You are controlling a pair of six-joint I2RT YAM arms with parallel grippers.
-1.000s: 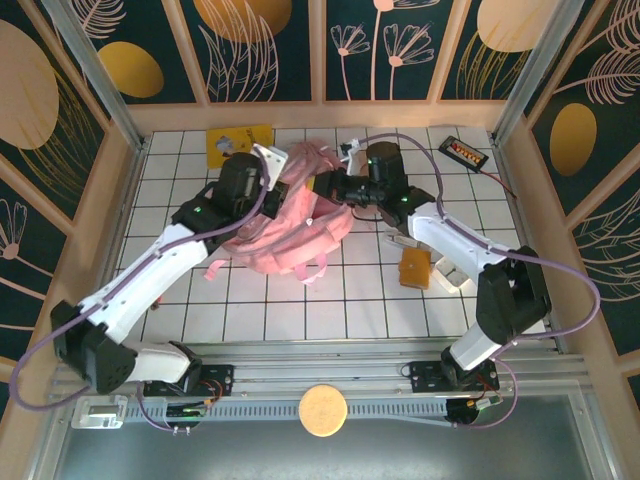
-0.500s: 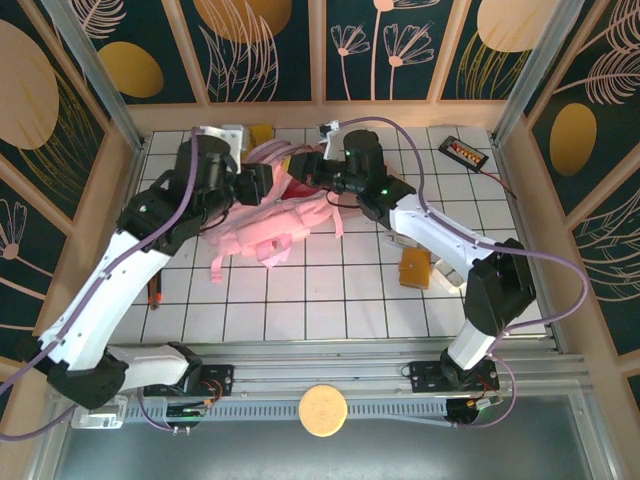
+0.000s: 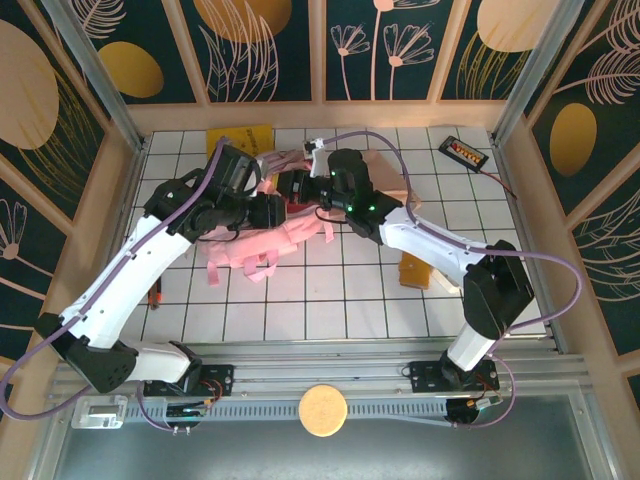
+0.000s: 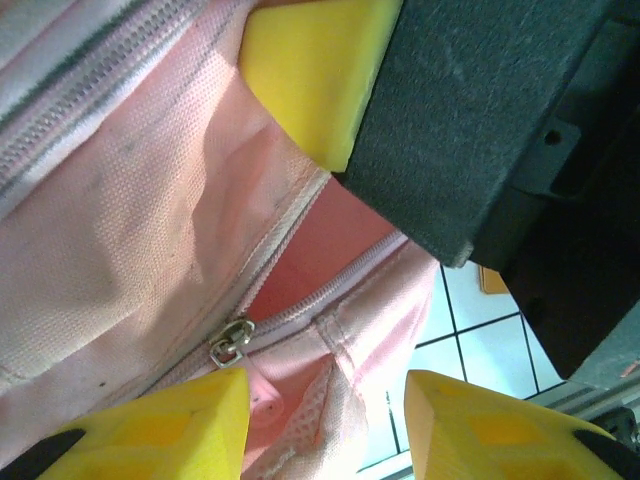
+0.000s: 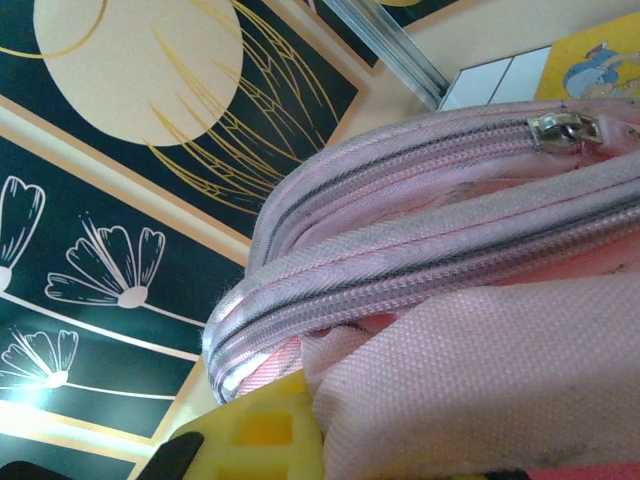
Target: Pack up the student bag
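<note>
Student bag (image 3: 258,243), woven pink fabric with ribbed zips, pinched by right tool (image 3: 293,187); left tool (image 4: 325,420) parted

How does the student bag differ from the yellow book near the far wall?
The student bag is pale pink fabric; the yellow book is bright yellow with a printed picture. The bag is much bigger than the book. The bag is bunched up, straps trailing; the book lies flat. The book is in the left half of the tiled table; the bag reaches across the middle.
</note>
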